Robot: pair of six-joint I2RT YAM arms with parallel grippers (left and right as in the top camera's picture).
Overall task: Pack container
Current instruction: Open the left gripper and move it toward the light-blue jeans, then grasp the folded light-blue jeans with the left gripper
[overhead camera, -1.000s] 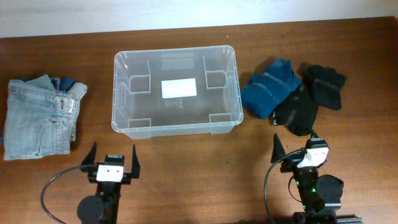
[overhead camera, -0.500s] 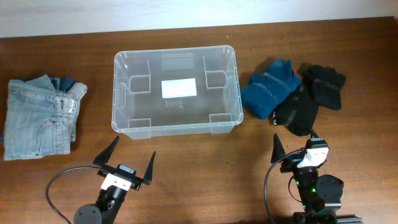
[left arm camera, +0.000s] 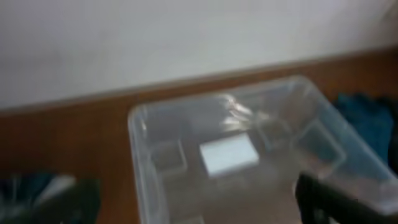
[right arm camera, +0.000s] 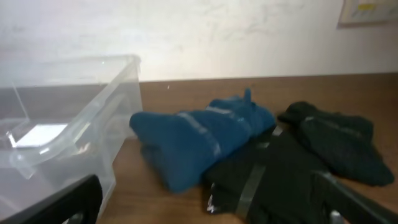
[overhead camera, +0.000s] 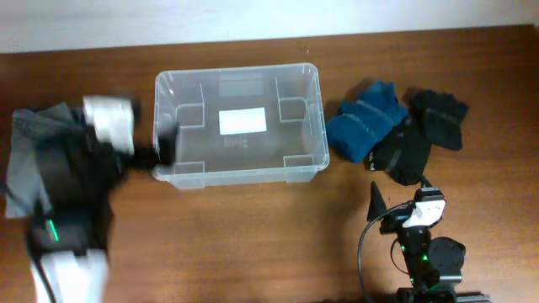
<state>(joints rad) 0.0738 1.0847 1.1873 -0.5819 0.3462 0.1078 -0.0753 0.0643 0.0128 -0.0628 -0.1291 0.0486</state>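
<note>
the container (overhead camera: 238,174) sits on the brown wooden counter (overhead camera: 269,227), toward the far side and a little left of the middle, with its long sides running left to right. it is clear plastic with a thick rim and rounded corners. a white label (overhead camera: 242,120) lies flat on its base, and nothing else shows inside it.

the left arm (overhead camera: 72,194) is a heavy blur over the left part of the counter. a white block (overhead camera: 109,122) of it lies close to the container's left wall. pale cloth (overhead camera: 21,164) shows under the arm, too smeared to make out. in the left wrist view the container (left arm camera: 134,155) takes up the lower middle and right of the frame, with its label (left arm camera: 229,155) near the centre. the left fingers (left arm camera: 336,199) appear as dark blurred shapes at the two lower corners, spread apart and pinching nothing.

right of the container lies a folded blue garment (overhead camera: 364,126). a black garment (overhead camera: 402,150) touches its right side. a second black garment (overhead camera: 442,116) lies beyond that, touching the first.

the right arm stands at the near right edge of the counter. the right fingers (overhead camera: 376,199) are spread wide and hold nothing, with the clothes just beyond them. in the right wrist view one finger (right arm camera: 62,202) is at the lower left and the other at the lower right. the blue garment (right arm camera: 199,140) and both black ones (right arm camera: 273,180) (right arm camera: 339,143) lie between them, farther back. the container's corner (right arm camera: 74,134) is on the left.
</note>
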